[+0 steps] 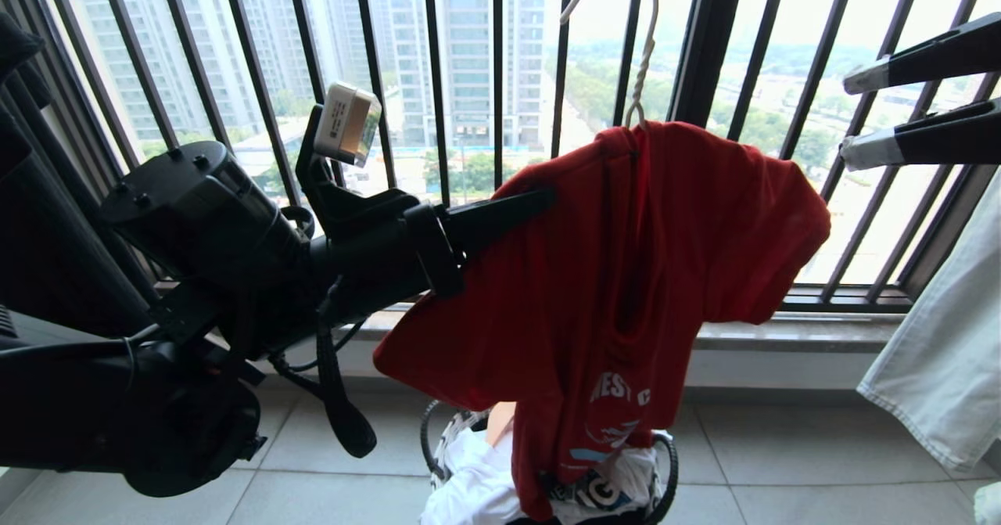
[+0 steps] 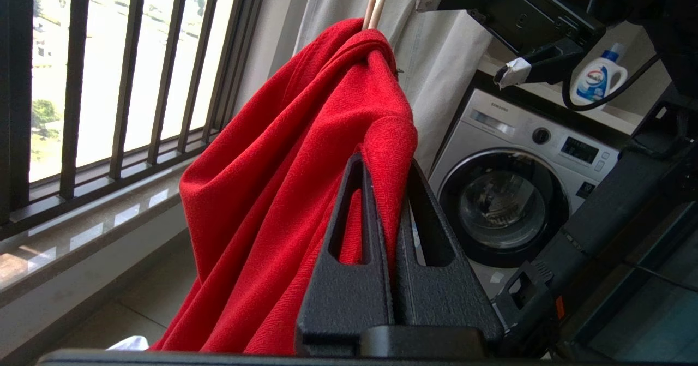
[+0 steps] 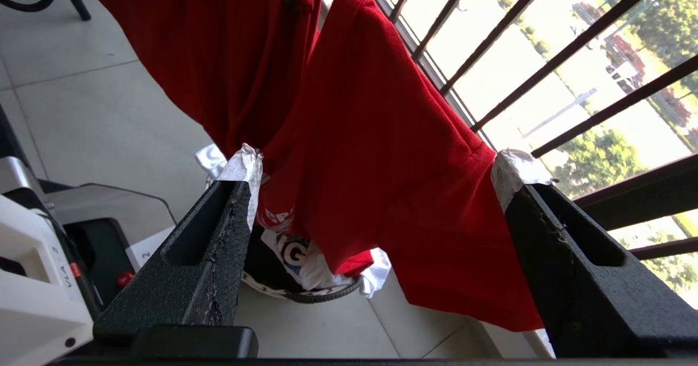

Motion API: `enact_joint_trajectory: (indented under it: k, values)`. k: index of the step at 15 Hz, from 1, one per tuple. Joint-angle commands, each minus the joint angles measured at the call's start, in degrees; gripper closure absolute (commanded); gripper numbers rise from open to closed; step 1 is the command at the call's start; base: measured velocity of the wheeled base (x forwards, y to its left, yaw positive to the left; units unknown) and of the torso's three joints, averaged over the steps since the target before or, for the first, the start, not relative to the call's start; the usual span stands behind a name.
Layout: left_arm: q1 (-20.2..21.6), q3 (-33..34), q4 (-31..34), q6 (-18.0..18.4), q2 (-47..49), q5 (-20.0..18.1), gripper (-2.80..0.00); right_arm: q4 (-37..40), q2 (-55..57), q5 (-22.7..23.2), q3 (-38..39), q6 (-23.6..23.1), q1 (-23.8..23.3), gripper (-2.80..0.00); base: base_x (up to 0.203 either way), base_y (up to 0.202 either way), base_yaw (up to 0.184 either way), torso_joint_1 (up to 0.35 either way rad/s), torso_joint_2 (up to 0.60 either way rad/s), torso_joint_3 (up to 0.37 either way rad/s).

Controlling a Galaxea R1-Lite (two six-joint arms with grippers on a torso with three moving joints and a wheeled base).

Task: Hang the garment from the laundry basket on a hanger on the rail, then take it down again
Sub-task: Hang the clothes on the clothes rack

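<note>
While the garment (image 1: 610, 290) already draped the hanger (image 1: 637, 48) at upper centre above the laundry basket (image 1: 665, 462), the left gripper (image 1: 539, 200) pinched its sleeve, the right gripper (image 1: 848, 114) stood spread empty, and the taking-down seemingly remained.

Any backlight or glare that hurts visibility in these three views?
Head view: bright window behind silhouettes the left arm; red T-shirt stays readable. Left wrist view: window blown out, shirt well lit. Right wrist view: sunlit outdoors glares, shirt's underside shaded.
</note>
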Motion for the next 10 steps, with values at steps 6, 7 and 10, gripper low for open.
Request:
enact_joint_trajectory:
  k: [6, 7, 10]
  values:
    - [0.55, 2.61, -0.43, -1.07, -1.06, -7.79, 0.00, 0.27, 4.22, 1.40, 0.51, -0.54, 7.64, -2.80, 0.000, 0.000, 0.000, 0.000, 0.00, 0.000]
    - [0.55, 2.97, -0.43, -1.35, -1.64, -8.08, 0.00, 0.38, 4.49, 1.40, 0.55, -0.60, 8.49, -2.80, 0.000, 0.000, 0.000, 0.000, 0.00, 0.000]
    - [0.55, 3.38, -0.43, -2.82, -3.23, -8.20, 0.00, 0.64, 5.18, 1.60, 0.96, -0.78, 9.36, -2.80, 0.000, 0.000, 0.000, 0.000, 0.00, 0.000]
